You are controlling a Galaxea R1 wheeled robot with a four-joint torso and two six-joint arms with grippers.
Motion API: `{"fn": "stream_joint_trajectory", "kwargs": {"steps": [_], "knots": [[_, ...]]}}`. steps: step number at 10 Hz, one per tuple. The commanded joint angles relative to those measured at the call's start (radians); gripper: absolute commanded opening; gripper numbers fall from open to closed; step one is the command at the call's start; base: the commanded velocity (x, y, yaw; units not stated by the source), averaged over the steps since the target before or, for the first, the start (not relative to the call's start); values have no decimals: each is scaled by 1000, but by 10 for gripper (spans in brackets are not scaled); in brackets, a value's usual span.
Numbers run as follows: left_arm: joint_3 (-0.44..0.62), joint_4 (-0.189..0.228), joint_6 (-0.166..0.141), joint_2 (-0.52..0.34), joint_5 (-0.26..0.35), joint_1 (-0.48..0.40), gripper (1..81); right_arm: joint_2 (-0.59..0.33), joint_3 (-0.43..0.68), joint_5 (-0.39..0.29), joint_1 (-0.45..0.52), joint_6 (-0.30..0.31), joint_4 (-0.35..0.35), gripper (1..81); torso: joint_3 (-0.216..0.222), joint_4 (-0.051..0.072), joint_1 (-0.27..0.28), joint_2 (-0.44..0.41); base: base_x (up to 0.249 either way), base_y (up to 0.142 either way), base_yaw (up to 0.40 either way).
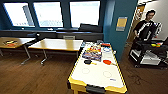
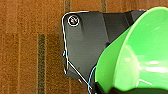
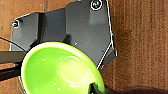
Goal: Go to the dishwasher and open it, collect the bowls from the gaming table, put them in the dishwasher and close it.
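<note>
Each claw carries a bowl: the left grips a green bowl (image 2: 140,55), the right a yellow-green bowl (image 3: 60,70) (over wood floor). The gaming table (image 1: 100,72) stands ahead; carrying to the dishwasher seems underway.

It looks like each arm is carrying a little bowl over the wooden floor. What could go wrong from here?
The green bowl at the left arm shows tilted on its side above the floor; it might slip and drop. The yellow-green bowl at the right arm also hangs over bare floor, so a jolt while driving could spill it. The gaming table stands close ahead and could get bumped.
</note>
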Motion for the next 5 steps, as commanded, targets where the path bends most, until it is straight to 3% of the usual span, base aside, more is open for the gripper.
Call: {"fn": "stream_joint_trajectory", "kwargs": {"steps": [1, 5], "knots": [[-48, 8, 1, -21, 38, -29, 10, -13, -48, -54, 20, -4, -22, 10, 0, 0, 1, 0, -121, 0, 0], [-57, 11, 1, -2, 41, -29, 10, -12, -78, -63, 17, -4, -42, 10, 0, 0, 1, 0, -121, 0, 0]]}}
